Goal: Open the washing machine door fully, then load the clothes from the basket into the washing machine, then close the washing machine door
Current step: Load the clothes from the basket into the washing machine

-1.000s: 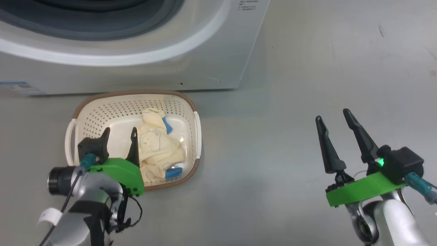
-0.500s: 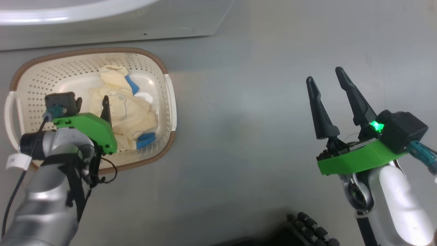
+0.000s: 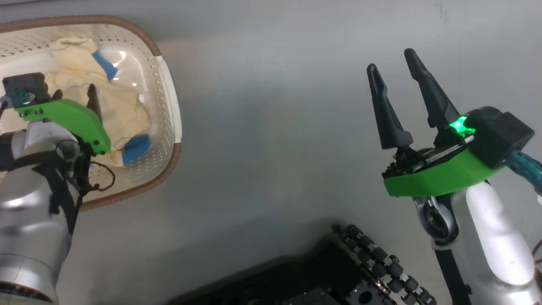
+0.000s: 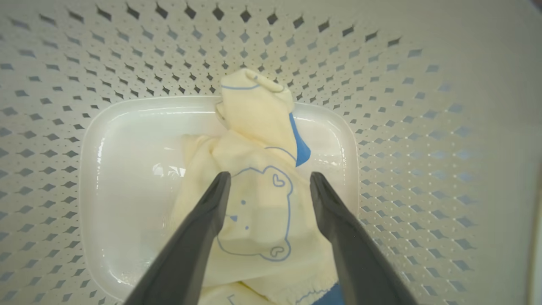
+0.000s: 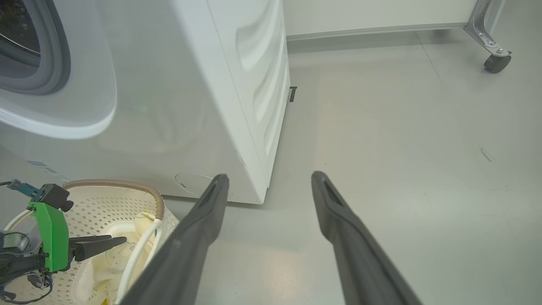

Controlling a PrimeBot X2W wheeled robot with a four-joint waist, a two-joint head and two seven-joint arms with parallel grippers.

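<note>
1. The clothes (image 4: pixel 258 203) lay at the bottom of the basket (image 4: pixel 423 127), not picked up yet.
2. Your left gripper (image 4: pixel 269 178) had gone down lower, and its open fingers stood on each side of the clothes.
3. Your right gripper (image 3: pixel 390 60) stayed open over the floor, holding nothing.
4. The head camera had tipped down, so the basket only looked moved. I think squeezing came next.
</note>
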